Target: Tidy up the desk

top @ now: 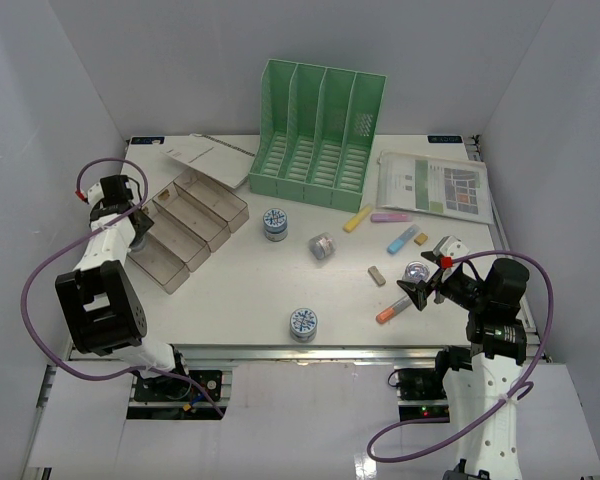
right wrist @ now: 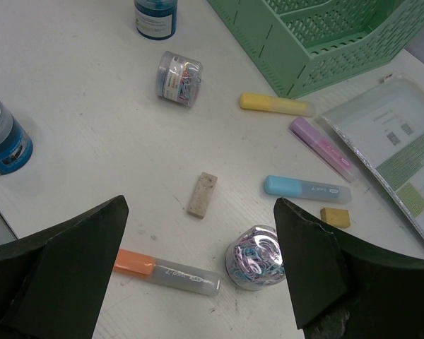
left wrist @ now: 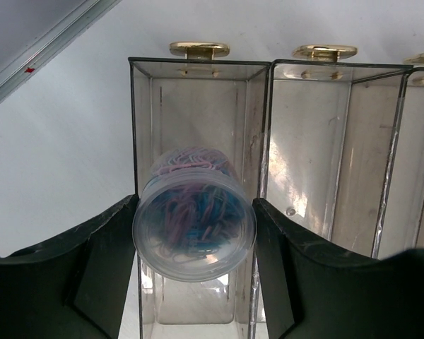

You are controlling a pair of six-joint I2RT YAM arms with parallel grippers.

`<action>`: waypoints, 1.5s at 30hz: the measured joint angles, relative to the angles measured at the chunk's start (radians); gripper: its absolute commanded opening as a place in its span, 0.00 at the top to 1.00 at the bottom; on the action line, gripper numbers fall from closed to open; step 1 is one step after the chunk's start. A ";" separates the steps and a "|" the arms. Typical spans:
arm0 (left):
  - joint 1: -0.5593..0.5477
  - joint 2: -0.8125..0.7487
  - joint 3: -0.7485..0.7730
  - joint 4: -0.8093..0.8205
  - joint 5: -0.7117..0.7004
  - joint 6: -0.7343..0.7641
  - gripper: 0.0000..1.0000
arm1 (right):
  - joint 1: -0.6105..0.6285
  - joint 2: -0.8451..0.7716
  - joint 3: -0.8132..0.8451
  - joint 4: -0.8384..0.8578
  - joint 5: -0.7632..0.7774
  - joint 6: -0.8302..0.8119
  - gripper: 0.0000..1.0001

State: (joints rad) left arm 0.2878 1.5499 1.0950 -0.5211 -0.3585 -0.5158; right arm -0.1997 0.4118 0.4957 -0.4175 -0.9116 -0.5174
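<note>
Clamping clip jar (left wrist: 194,229) in left gripper (left wrist: 196,244), over box's (left wrist: 325,141) end compartment. Hovering right gripper (right wrist: 200,236), fingers spread wide, above desk (right wrist: 78,191) near second jar (right wrist: 256,258) (orange marker (right wrist: 166,272) beside it).

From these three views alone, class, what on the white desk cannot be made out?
Left wrist view: whether the clear round jar of coloured paper clips touches the floor of the clear compartment box; jar and left gripper hide it.
Top view: print on the white sleeved sheet, too small; the right wrist view's edge crops it.
</note>
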 measured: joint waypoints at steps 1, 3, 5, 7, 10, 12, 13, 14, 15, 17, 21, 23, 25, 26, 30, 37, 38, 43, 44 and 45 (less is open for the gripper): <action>0.000 -0.001 0.000 0.004 0.001 0.000 0.16 | 0.000 0.000 0.000 0.000 0.000 0.000 0.10; 0.000 -0.001 0.000 0.011 0.006 0.001 0.06 | 0.003 0.000 0.000 0.000 0.000 -0.002 0.10; 0.000 -0.001 0.000 0.018 0.011 0.003 0.02 | 0.004 0.000 0.000 0.000 0.000 -0.005 0.10; 0.000 -0.002 0.000 0.027 0.025 0.007 0.02 | 0.004 0.001 0.000 0.000 0.000 -0.010 0.10; 0.000 -0.002 0.000 0.032 0.047 0.014 0.02 | 0.004 0.007 0.000 -0.002 0.000 -0.014 0.10; 0.000 -0.006 0.000 0.033 0.066 0.020 0.02 | 0.004 0.016 0.000 -0.003 0.000 -0.016 0.10; 0.000 -0.010 0.000 0.033 0.075 0.022 0.02 | 0.004 0.020 0.000 -0.004 0.000 -0.017 0.10; 0.000 -0.016 0.000 0.033 0.088 0.024 0.02 | 0.004 0.025 0.000 -0.004 0.000 -0.018 0.10; 0.000 -0.025 0.000 0.033 0.109 0.026 0.02 | 0.004 0.030 0.000 -0.004 -0.002 -0.020 0.10; 0.000 -0.064 -0.002 0.033 0.178 0.029 0.02 | 0.004 0.050 0.000 -0.001 -0.012 -0.021 0.08; -0.007 -0.232 -0.042 0.074 0.374 0.042 0.02 | 0.022 0.174 0.032 -0.018 -0.032 -0.004 0.01; -0.028 -0.369 -0.111 0.131 0.504 0.047 0.02 | 0.111 0.334 0.121 -0.034 0.002 0.018 0.00; -0.062 -0.487 -0.193 0.193 0.647 0.052 0.02 | 0.272 0.501 0.240 -0.034 0.104 0.046 0.02; -0.079 -0.536 -0.234 0.227 0.716 0.054 0.02 | 0.350 0.568 0.291 -0.029 0.152 0.063 0.05; -0.136 -0.639 -0.401 0.293 0.943 0.068 0.02 | 0.564 0.727 0.393 0.004 0.347 0.145 0.10; -0.219 -0.777 -0.557 0.303 1.052 0.109 0.02 | 0.835 1.037 0.552 0.077 0.731 0.299 0.10; -0.220 -0.793 -0.557 0.309 1.059 0.112 0.02 | 0.858 1.071 0.569 0.086 0.770 0.317 0.10; -0.221 -0.817 -0.557 0.327 1.067 0.119 0.02 | 0.889 1.262 0.704 0.115 0.913 0.387 0.10; -0.221 -0.817 -0.557 0.327 1.067 0.120 0.02 | 0.889 1.290 0.720 0.122 0.932 0.395 0.10; -0.221 -0.817 -0.557 0.327 1.067 0.121 0.02 | 0.888 1.318 0.737 0.128 0.952 0.404 0.10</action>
State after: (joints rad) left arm 0.0670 0.7330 0.5377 -0.1936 0.7082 -0.3952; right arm 0.6885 1.7294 1.2330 -0.2897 0.0401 -0.1138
